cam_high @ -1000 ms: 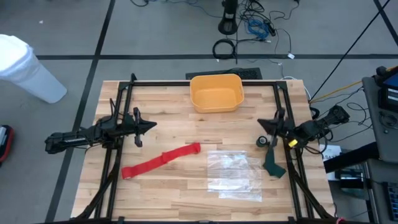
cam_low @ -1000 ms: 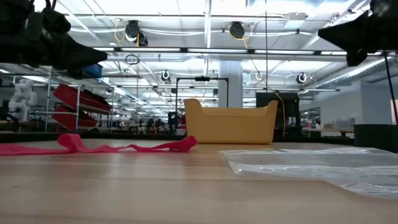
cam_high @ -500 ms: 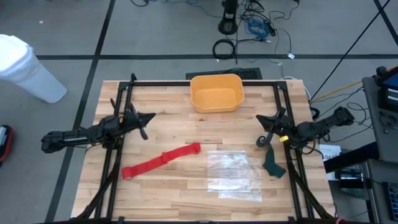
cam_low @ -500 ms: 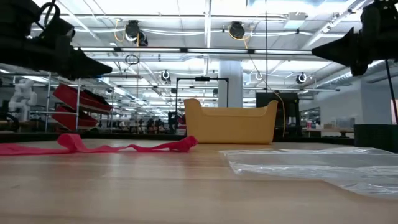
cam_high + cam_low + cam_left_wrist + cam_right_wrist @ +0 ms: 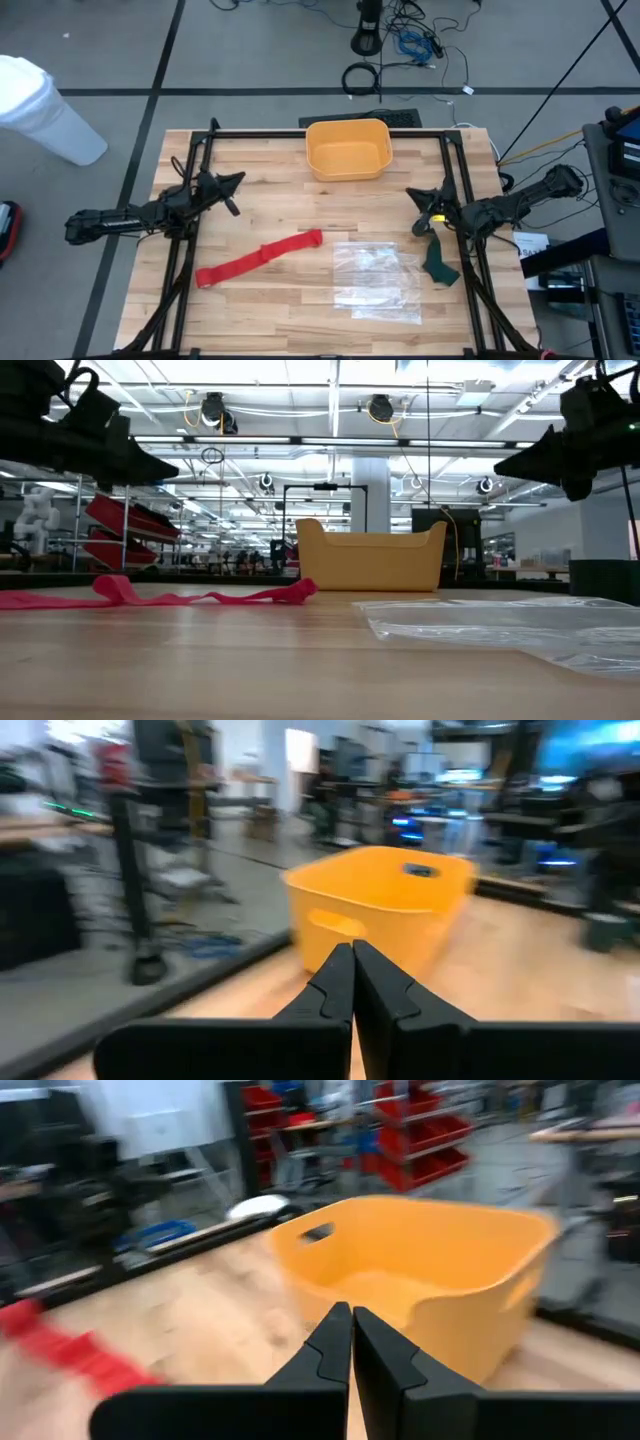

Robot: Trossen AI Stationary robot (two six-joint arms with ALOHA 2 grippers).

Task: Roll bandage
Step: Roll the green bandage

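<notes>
While both arms hang above the table point(image 5: 300, 300), the left gripper point(image 5: 236, 180) sits at the left side, fingers pressed together and empty. The bandage point(image 5: 258, 259) lies flat and unrolled (a slanted red strip) left of centre, beside the plastic bag point(image 5: 380, 283). A yellow bin point(image 5: 348, 148) stands at the far edge. The right gripper point(image 5: 412, 193) is at the right side, fingers together, empty.

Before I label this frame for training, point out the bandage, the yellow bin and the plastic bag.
bandage point(image 5: 258, 260), high view, middle of the strip.
yellow bin point(image 5: 348, 128), high view, far rim.
plastic bag point(image 5: 378, 283), high view, centre of the sheet.
</notes>
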